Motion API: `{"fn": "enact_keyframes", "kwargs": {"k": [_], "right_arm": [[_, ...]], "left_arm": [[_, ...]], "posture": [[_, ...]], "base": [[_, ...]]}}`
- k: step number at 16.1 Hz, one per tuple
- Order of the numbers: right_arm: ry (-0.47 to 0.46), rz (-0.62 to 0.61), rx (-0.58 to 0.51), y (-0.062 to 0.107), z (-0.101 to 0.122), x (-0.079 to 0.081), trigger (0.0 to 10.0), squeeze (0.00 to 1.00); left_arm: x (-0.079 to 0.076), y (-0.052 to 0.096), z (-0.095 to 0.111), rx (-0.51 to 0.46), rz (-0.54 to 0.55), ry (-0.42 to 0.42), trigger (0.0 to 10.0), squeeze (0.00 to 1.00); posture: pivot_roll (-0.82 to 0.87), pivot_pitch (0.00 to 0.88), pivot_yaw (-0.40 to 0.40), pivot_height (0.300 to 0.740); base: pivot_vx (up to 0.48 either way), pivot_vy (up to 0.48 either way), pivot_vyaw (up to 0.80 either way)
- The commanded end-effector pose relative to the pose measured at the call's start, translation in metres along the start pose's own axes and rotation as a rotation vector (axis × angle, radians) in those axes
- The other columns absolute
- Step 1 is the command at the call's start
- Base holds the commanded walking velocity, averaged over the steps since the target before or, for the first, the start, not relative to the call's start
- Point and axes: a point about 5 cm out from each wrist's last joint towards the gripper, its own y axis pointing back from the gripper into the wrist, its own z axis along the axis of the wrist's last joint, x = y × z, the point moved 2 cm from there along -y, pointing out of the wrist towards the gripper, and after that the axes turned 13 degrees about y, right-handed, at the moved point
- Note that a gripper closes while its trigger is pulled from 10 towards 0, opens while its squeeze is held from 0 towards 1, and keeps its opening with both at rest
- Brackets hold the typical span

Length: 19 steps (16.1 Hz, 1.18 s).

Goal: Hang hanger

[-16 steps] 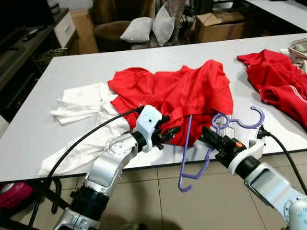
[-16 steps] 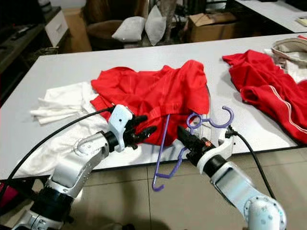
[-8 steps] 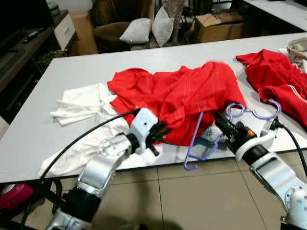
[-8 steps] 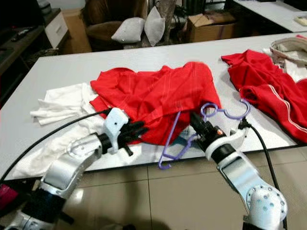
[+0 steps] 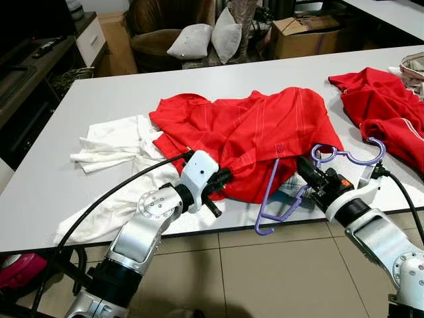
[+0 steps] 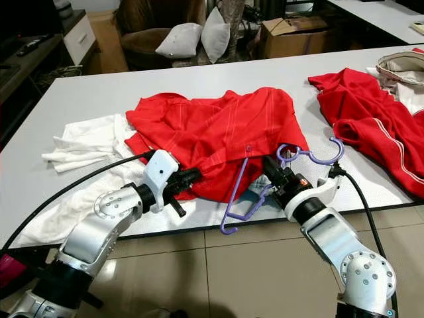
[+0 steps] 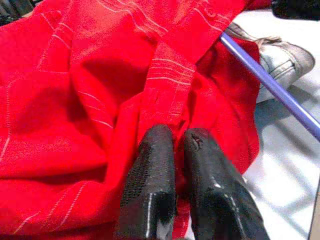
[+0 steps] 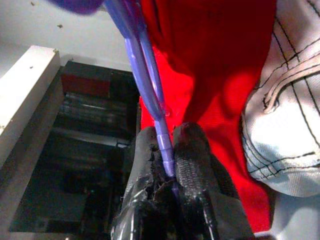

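Since a second ago, the right gripper [image 5: 306, 167] has shifted the purple hanger [image 5: 285, 192] a little at the hem of the red shirt [image 5: 245, 132], and the left gripper [image 5: 222, 179] has pushed further in against the same hem. The hanger's hook [image 5: 351, 154] now lies over the white surface [image 5: 99, 93] at about 3 o'clock from the shirt, while its triangular frame tilts down past the near edge at 6 o'clock.

In the right wrist view, the right gripper's fingers [image 8: 192, 150] are clamped on a thin purple bar of the hanger, with red cloth and a pale checked fabric [image 8: 290, 145] just behind. In the left wrist view, the left gripper's fingers [image 7: 150, 175] are pressed together on a fold of the red shirt; one hanger bar [image 7: 270, 85] crosses the corner beyond them.

The crumpled red shirt covers the middle of the surface and lies over the hanger's upper arm. A white garment [image 5: 112, 149] is spread at 9 o'clock from it, touching its edge. A second red garment [image 5: 381, 109] lies at 3 o'clock, well apart, beside a basket [image 6: 401, 65] at the far right edge. Beyond the surface, at 12 o'clock, stand a brown armchair [image 5: 156, 40] with two grey cushions [image 5: 192, 41] and a cardboard box [image 5: 308, 33]. Tiled floor [image 5: 265, 278] shows below.
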Motion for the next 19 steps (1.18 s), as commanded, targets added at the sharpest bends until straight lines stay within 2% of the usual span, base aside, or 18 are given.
{"fn": "enact_keyframes", "kwargs": {"k": [1,3,4,5,6,9,10,11,19], "right_arm": [[0.009,0.012,0.004,-0.003,0.001,0.003,10.0,0.00],[0.014,0.018,0.005,-0.004,0.001,0.003,10.0,0.00],[0.015,0.020,0.005,-0.004,0.001,0.004,10.0,0.00],[0.016,0.021,0.005,-0.004,0.001,0.004,10.0,0.00],[0.016,0.023,0.004,-0.004,0.001,0.004,10.0,0.00],[0.018,0.025,0.002,-0.005,0.001,0.005,10.0,0.00],[0.019,0.026,0.000,-0.005,0.001,0.005,10.0,0.00],[0.020,0.026,-0.002,-0.005,0.002,0.005,10.0,0.00],[0.031,0.008,-0.016,-0.011,0.005,0.003,10.0,0.00]], "left_arm": [[0.005,0.003,-0.003,0.000,0.019,0.016,10.0,1.00],[0.011,0.003,-0.007,0.025,0.064,-0.018,10.0,1.00],[0.014,0.003,-0.012,0.055,0.082,-0.044,10.0,0.92],[0.014,0.003,-0.013,0.061,0.084,-0.043,10.0,0.04],[0.012,0.001,-0.017,0.068,0.068,0.007,10.0,0.00],[0.006,-0.001,-0.024,0.084,0.025,0.074,10.0,0.00],[0.007,-0.002,-0.024,0.083,0.029,0.076,7.3,0.00],[0.007,-0.003,-0.024,0.079,0.031,0.084,0.0,0.00],[0.010,0.002,-0.018,0.013,0.042,0.117,0.0,0.00]], "posture": [[-0.14,0.000,0.111,0.740],[-0.14,0.000,0.110,0.740],[-0.14,0.000,0.111,0.740],[-0.14,0.000,0.111,0.740],[-0.14,0.000,0.112,0.740],[-0.14,0.000,0.112,0.740],[-0.15,0.000,0.117,0.740],[-0.15,0.000,0.117,0.740],[-0.14,0.000,0.097,0.740]], "base": [[0.000,0.000,0.00],[0.000,0.000,0.00],[0.000,0.000,0.00],[0.000,0.000,0.00],[0.000,0.000,0.00],[0.000,0.000,0.00],[0.000,0.000,0.00],[0.000,0.000,0.00],[0.000,0.000,0.00]]}}
